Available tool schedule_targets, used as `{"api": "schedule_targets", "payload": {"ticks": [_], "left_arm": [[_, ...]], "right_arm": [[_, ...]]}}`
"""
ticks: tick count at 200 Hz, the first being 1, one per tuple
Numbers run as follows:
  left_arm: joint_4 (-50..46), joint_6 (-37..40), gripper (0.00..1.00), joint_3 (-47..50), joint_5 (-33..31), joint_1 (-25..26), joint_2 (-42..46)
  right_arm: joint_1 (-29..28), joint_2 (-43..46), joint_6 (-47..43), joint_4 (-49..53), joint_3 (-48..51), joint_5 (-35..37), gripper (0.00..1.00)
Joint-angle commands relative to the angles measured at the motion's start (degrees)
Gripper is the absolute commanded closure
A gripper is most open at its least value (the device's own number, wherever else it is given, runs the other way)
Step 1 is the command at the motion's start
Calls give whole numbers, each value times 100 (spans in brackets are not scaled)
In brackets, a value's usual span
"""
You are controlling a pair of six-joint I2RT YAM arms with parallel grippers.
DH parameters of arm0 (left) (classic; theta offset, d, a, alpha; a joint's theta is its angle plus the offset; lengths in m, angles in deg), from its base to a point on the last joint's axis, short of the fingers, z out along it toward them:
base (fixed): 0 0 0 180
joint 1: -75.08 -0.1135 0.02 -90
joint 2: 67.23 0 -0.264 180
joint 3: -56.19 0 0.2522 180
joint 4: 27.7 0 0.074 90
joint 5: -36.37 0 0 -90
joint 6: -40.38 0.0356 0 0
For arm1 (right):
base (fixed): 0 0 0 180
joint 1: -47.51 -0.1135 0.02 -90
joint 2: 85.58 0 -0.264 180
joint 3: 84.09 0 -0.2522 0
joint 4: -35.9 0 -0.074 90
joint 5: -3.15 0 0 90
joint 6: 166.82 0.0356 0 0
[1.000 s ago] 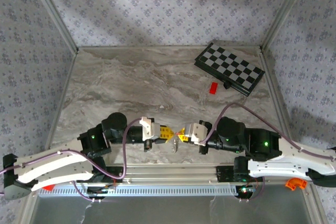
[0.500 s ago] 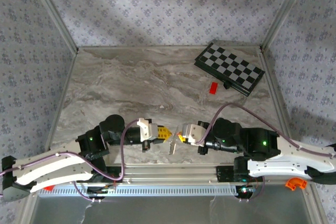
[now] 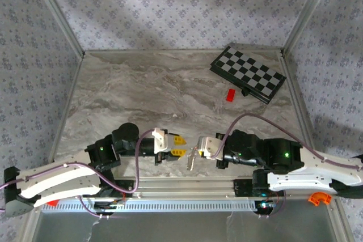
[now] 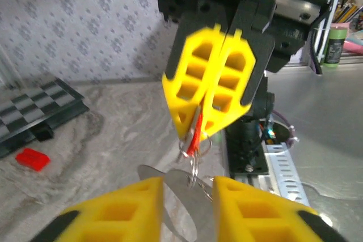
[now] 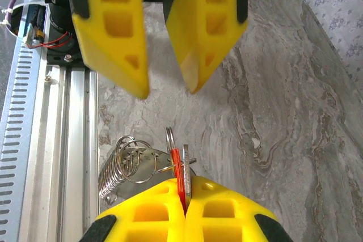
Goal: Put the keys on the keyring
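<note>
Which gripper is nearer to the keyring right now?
Right. The right gripper is shut on the keyring at its red tag; the left gripper faces it, open, fingertips just short of the rings.

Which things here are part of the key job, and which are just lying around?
Job: keyring, pinched in the shut right gripper; key below it; open left gripper.
Lying about: chessboard; red block.
</note>
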Motion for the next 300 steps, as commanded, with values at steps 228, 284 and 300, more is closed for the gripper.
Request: {"api": "schedule_targets", "payload": {"ticks": [228, 284, 300], "left_arm": [[616, 121, 100, -276, 338, -18, -225], [562, 82, 100, -333, 601, -22, -217], [538, 65, 100, -346, 616, -19, -225]], "right_arm": [[-30, 191, 59, -410, 150, -225, 65], [101, 282, 67, -738, 374, -342, 61], [127, 291, 63, -802, 391, -417, 68]]}}
